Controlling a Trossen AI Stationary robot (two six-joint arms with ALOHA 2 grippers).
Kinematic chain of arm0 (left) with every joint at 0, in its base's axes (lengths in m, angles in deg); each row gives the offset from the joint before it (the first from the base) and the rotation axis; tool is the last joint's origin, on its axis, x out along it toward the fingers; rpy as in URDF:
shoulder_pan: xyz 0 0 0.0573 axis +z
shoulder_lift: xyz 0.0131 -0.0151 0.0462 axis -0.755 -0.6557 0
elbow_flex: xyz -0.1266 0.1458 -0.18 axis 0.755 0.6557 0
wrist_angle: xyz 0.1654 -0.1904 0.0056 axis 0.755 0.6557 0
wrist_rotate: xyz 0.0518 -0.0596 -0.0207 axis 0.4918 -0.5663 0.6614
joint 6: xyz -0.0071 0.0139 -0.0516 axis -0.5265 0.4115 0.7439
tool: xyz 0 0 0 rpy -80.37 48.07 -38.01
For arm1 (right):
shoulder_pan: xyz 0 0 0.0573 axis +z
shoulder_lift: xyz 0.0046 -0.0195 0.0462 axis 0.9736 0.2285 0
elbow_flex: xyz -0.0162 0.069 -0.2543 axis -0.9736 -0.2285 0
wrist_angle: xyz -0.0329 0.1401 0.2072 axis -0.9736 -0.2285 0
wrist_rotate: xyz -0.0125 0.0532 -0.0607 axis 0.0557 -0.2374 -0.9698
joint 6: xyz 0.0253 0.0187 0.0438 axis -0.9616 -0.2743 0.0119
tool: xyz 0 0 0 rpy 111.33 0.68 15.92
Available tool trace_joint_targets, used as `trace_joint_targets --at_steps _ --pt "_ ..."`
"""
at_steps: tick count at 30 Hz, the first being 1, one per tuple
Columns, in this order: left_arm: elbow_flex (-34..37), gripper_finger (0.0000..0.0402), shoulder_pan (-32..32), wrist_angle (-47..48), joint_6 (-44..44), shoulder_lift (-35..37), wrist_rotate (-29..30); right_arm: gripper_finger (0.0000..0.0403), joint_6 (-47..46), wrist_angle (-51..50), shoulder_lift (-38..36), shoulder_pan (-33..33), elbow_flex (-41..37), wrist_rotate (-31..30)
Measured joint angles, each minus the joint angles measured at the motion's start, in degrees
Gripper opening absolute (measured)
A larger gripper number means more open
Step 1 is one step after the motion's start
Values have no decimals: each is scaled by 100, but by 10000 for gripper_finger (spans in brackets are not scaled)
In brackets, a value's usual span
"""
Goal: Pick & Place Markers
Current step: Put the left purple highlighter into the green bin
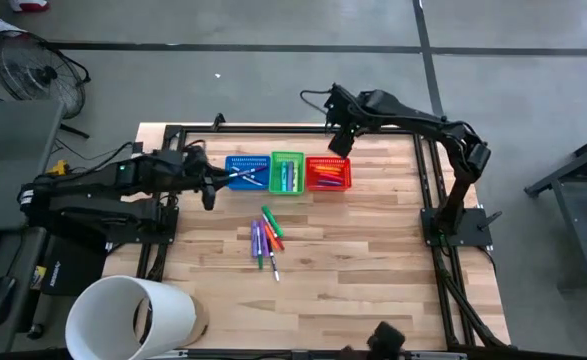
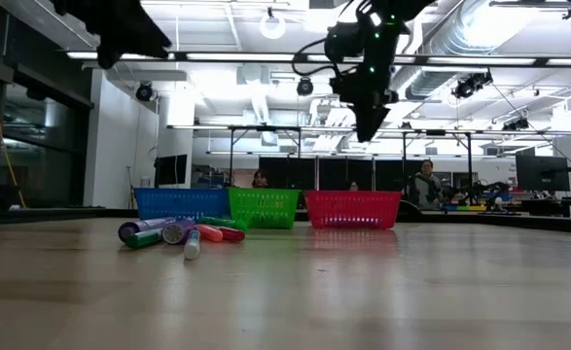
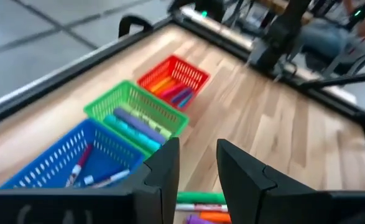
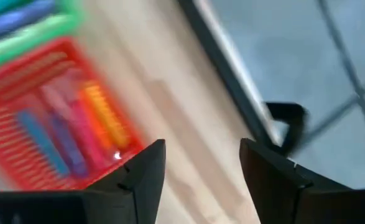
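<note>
Several loose markers [image 1: 266, 238] lie in a heap on the wood at the table's middle, also seen as the heap [image 2: 173, 232] in the low view. More markers lie in the blue basket [image 1: 246, 172], the green basket [image 1: 287, 172] and the red basket [image 1: 328, 173] in a row at the far side. My left gripper [image 1: 210, 193] hovers open beside the blue basket's left end, its fingers [image 3: 163, 168] with nothing between them. My right gripper [image 1: 339, 145] hangs open above the red basket's far edge, high over it [image 2: 371, 122], and holds nothing.
A white cylinder [image 1: 133, 315] lies at the near left corner. Black frame rails [image 1: 428, 180] run along the table's edges. Bare wood [image 1: 373, 260] spreads to the right of the marker heap and toward the near edge. People sit far behind the table [image 2: 426, 185].
</note>
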Motion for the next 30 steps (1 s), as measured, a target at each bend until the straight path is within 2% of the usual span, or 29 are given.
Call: trace_joint_targets --at_steps 4,10,13,17,24,27,30 --pt "0 105 0 -20 476 -413 3 194 -118 -14 -40 -373 0 -272" --pt "0 105 0 -68 1573 -1315 10 195 610 703 -226 -1064 0 -41" --pt "0 105 0 -41 2389 -1727 -46 194 615 1250 -338 -1440 0 510" --pt "0 105 0 -54 3337 -2260 -440 194 533 1920 -364 -1811 2 1638" --pt "-36 105 -114 -55 4692 -3094 -985 194 664 2787 -362 -1961 0 3240" --pt "-104 105 -291 76 5276 -3420 -992 194 659 3074 -362 -1934 0 3754" --pt "-299 105 -482 -34 5734 -3707 -992 194 656 3225 -360 -1890 0 3973"
